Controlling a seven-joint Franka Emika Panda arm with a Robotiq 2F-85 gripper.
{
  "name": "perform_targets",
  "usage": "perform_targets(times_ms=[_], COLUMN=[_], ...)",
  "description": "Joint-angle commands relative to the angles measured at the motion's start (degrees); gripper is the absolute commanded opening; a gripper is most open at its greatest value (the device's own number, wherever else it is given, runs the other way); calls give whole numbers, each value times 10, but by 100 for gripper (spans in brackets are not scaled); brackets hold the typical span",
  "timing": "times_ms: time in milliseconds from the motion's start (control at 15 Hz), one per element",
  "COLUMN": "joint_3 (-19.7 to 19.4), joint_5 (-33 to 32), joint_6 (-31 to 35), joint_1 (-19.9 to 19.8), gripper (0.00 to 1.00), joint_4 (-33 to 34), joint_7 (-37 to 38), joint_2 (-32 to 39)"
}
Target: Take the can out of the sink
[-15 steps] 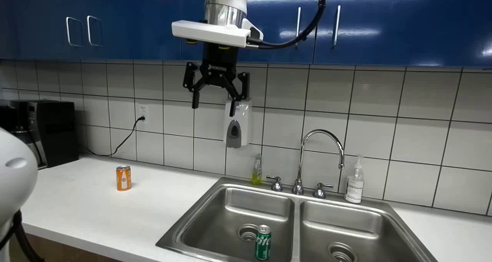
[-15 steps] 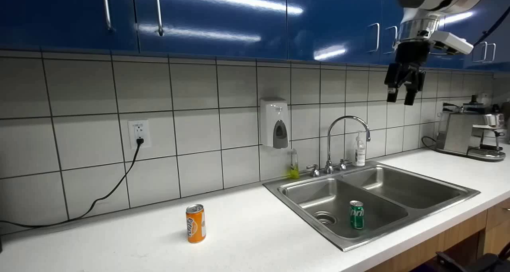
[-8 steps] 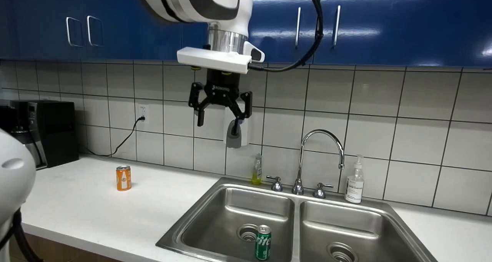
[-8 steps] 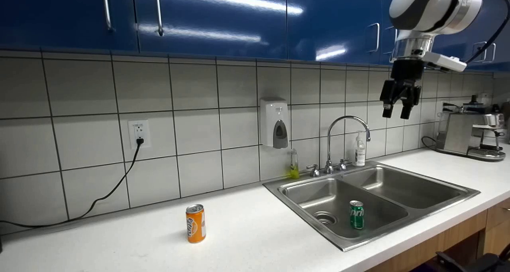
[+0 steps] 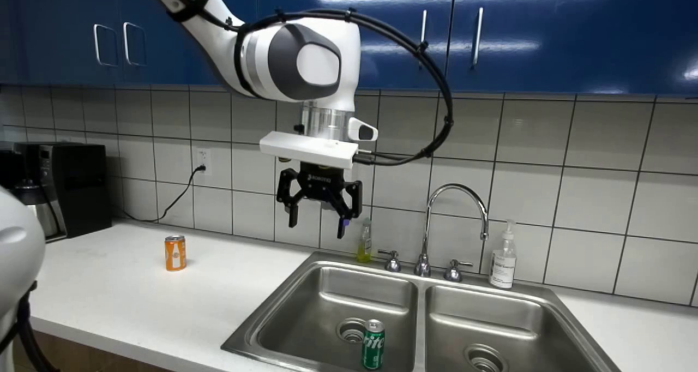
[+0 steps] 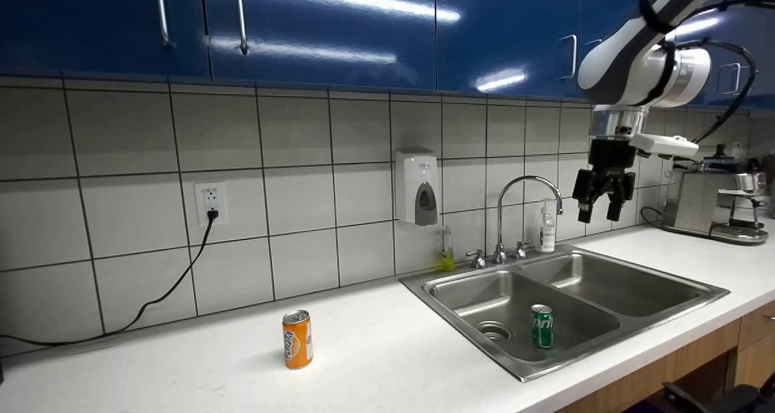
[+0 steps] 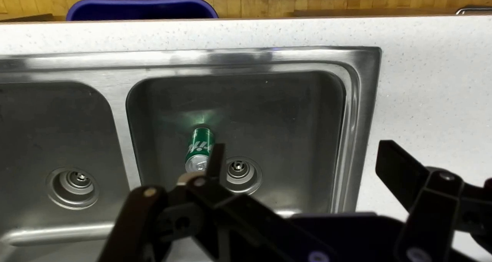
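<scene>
In an exterior view, the green can (image 5: 373, 350) stood upright at the lower centre of the frame, in the left-hand basin (image 5: 305, 328) of the sink (image 5: 421, 323), just beside the drain (image 5: 350, 331). The gripper (image 5: 317, 223) hung just left of mid-frame, higher in the frame than the can and well apart from it; its fingers (image 5: 293, 215) pointed downward, spread wide, and held nothing. In the wrist view, the fingers showed in the lower half, one near the centre, its tip overlapping the can's outline, the other at the right. In both exterior views, an orange can (image 6: 297, 340) stood upright on the worktop (image 6: 375, 352), to the left of the sink. A curved tap (image 5: 426, 230) rose behind the basins, and in an exterior view a soap dispenser (image 6: 416, 186) was visible on the tiled wall (image 6: 303, 201), just right of centre.
</scene>
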Motion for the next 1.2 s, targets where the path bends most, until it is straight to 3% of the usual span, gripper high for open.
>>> perform_targets(times_ms=[0, 600, 867, 1133], joint_3=[9, 46, 90, 136], joint_5=[21, 115, 162, 152], joint_6=[68, 249, 296, 322], joint_1=[0, 8, -20, -66], gripper=[100, 100, 100, 100], joint_4=[-3, 27, 73, 129], joint_7=[-5, -25, -30, -13], joint_2=[65, 264, 358, 440])
